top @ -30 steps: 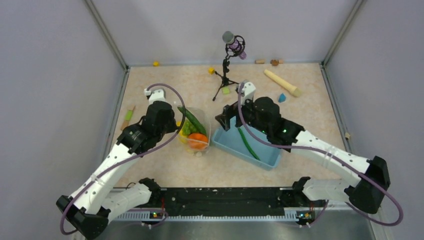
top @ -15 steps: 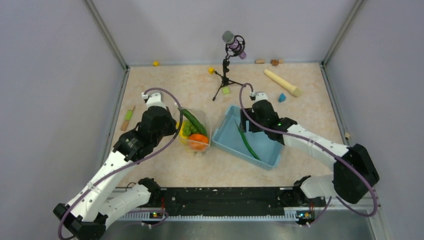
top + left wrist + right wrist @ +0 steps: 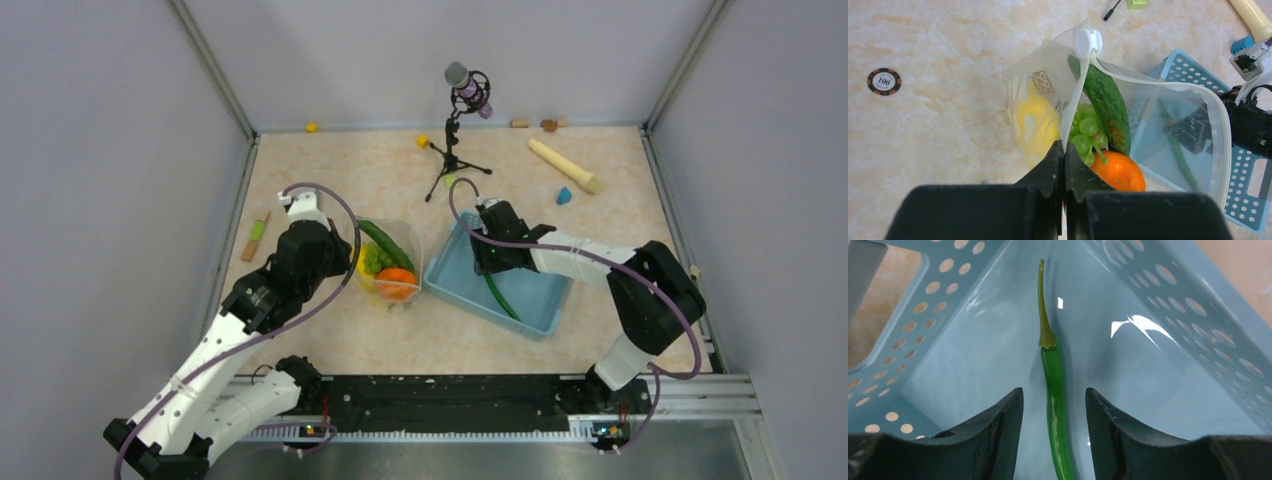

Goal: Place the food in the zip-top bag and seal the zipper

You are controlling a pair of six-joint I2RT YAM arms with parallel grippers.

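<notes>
The clear zip-top bag lies open on the table left of the basket. Through it show a cucumber, green grapes, an orange and a yellow fruit. Its whitish zipper curves round the open mouth, with a white slider at the far end. My left gripper is shut on the bag's near mouth edge. My right gripper is down inside the light blue basket, open. A long green pepper lies between its fingers, with a gap on each side.
A microphone on a tripod stands behind the bag and basket. A beige wooden cylinder, a blue block and yellow and green blocks lie at the back. A poker chip lies left of the bag.
My right gripper has dropped into the basket over the green pepper and its jaws have narrowed around it. The left arm has shifted slightly, still holding the bag's edge.
</notes>
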